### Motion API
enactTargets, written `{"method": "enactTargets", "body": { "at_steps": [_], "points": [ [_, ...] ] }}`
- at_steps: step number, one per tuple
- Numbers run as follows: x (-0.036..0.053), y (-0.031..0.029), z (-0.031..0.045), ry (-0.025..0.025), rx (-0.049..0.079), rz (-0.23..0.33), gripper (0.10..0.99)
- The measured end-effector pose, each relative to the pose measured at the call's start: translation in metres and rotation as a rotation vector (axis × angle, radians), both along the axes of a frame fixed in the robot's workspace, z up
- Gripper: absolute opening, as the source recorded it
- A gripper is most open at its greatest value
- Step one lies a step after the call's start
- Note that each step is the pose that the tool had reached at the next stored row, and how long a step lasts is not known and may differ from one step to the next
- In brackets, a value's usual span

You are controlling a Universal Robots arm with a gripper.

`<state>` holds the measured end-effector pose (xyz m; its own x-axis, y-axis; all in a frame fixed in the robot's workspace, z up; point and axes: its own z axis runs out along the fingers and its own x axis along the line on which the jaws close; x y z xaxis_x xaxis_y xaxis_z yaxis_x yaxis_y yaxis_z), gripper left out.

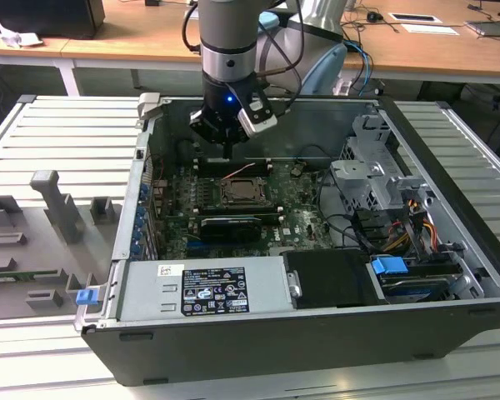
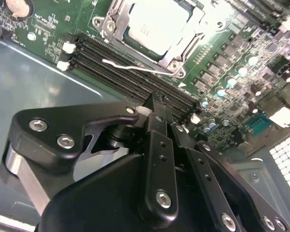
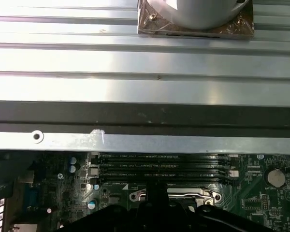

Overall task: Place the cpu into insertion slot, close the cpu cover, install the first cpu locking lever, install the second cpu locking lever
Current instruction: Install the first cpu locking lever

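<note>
Hovering above seated cpu under closed cpu cover: fingers together.

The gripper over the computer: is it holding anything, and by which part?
Nothing is held. The gripper hangs with its jaws shut and empty above the memory slots, beside the cpu.

Looks like a robotics lab or test workshop. Open computer case on a ribbed metal bench, wooden desks behind, grey fixtures alongside.
</note>
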<state>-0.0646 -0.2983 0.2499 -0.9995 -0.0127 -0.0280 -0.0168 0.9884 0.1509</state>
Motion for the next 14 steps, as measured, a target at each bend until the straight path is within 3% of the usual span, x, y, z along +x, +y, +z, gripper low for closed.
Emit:
{"method": "enactTargets", "body": {
  "at_steps": [6, 14],
  "points": [
    [0.0021, -0.0017, -0.0086, -0.0003, 0.001, 0.000, 0.106],
    [0.0051, -0.0017, -0.0122, -0.0002, 0.001, 0.000, 0.106]
  ]
}}
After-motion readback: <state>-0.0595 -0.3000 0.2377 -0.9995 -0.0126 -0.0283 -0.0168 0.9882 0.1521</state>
